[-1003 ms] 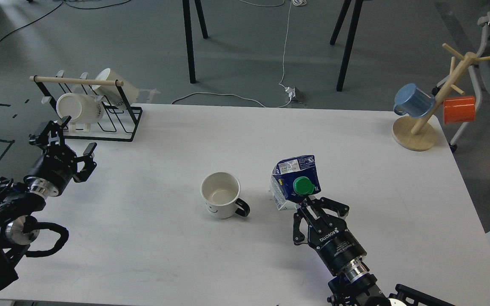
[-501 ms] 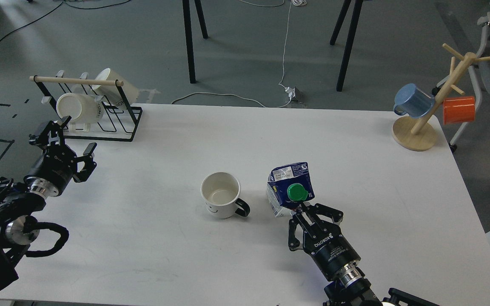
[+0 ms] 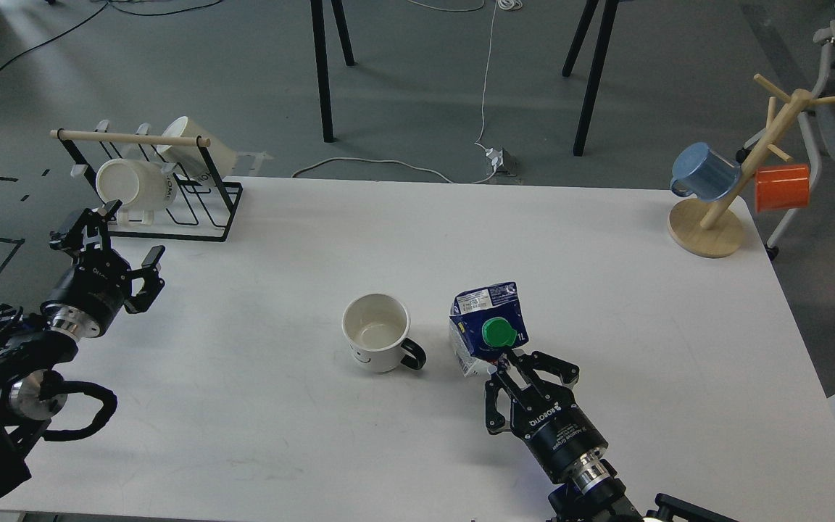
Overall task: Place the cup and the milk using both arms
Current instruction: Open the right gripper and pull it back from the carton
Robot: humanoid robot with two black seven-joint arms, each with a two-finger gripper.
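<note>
A white cup (image 3: 377, 332) with a black handle and a smiley face stands upright near the middle of the white table (image 3: 606, 246). Just right of it is a blue and white milk carton (image 3: 488, 320) with a green cap, tilted. My right gripper (image 3: 510, 360) comes in from the bottom edge and is shut on the carton's near lower side. A small gap separates the carton from the cup's handle. My left gripper (image 3: 114, 243) is open and empty at the table's left edge, in front of the black rack.
A black wire rack (image 3: 193, 196) with a wooden bar holds two white cups at the back left. A wooden mug tree (image 3: 707, 228) with a blue mug and an orange mug stands at the back right corner.
My right gripper has moved left and toward me with the milk carton, bringing it closer to the cup. The left arm has barely moved.
</note>
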